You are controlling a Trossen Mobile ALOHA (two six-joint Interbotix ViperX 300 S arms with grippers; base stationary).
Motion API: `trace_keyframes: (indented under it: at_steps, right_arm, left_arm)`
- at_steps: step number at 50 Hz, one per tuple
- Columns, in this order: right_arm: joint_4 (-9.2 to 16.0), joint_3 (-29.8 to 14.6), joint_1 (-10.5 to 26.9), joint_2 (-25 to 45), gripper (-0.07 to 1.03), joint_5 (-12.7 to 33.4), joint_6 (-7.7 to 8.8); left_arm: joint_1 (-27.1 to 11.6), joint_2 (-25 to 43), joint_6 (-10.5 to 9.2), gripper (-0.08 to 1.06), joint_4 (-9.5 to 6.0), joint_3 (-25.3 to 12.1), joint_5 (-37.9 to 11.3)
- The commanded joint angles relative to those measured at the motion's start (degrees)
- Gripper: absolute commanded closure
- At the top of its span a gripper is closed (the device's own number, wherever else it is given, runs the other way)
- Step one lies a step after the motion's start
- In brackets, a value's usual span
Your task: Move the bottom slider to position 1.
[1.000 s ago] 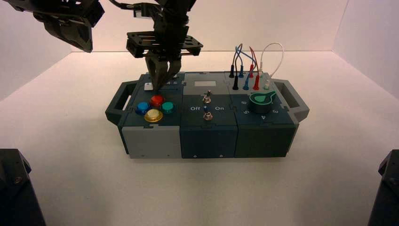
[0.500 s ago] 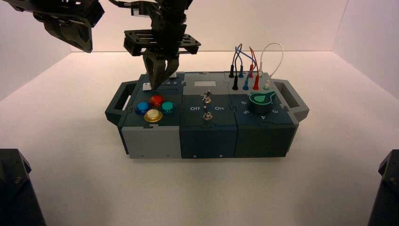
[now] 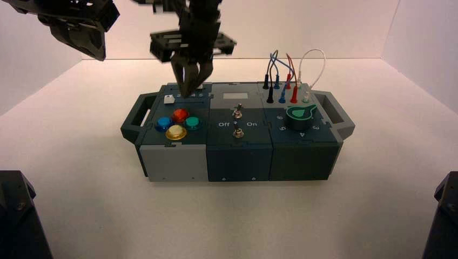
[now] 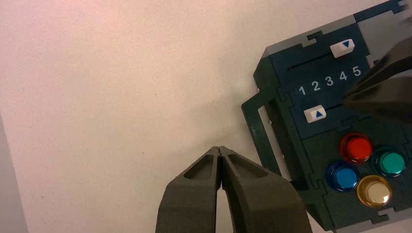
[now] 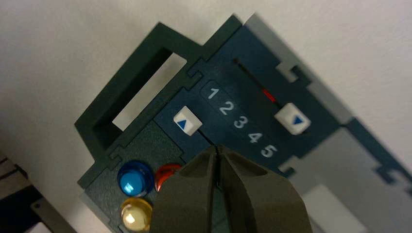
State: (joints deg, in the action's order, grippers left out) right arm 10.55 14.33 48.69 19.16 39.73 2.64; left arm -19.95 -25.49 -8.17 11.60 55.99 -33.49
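The bottom slider [image 5: 187, 121], a small white cap with a blue triangle, sits at the left end of its track beside the printed 1 [image 5: 212, 93]. It also shows in the left wrist view [image 4: 316, 114] and in the high view [image 3: 169, 99]. My right gripper [image 5: 217, 148] is shut and empty, raised above the slider panel just right of that cap; in the high view its tips [image 3: 190, 91] hang over the 1-5 row. My left gripper [image 4: 219, 149] is shut and empty, parked high to the left of the box [image 3: 100, 51].
The second white slider [image 5: 292, 118] sits on the farther track near the 5 end. Red [image 3: 180, 114], blue [image 3: 162, 124], green [image 3: 192, 122] and yellow [image 3: 175, 131] buttons lie in front of the sliders. Two toggle switches [image 3: 237, 123], a green knob [image 3: 300, 114] and plugged wires [image 3: 286, 81] lie to the right.
My right gripper has lifted off the bottom slider's track and drawn up and slightly right. The white cap stays at the left end. The left arm has not moved.
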Motion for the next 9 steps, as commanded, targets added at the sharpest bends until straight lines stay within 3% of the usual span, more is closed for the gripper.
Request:
trace_keyframes:
  at_steps: [1,9]
  right_arm:
    - [-0.62,0.53,0.09,-4.39,0.98,-0.88,0.0]
    - [-0.7,2.55,0.09,-5.71,0.98,-1.49,0.09]
  left_arm:
    - [0.35,-0.18,0.09,1.01,0.26,-1.85,0.53]
    - [0.7,0.26,0.0,1.01,0.26,-2.02,0.44]
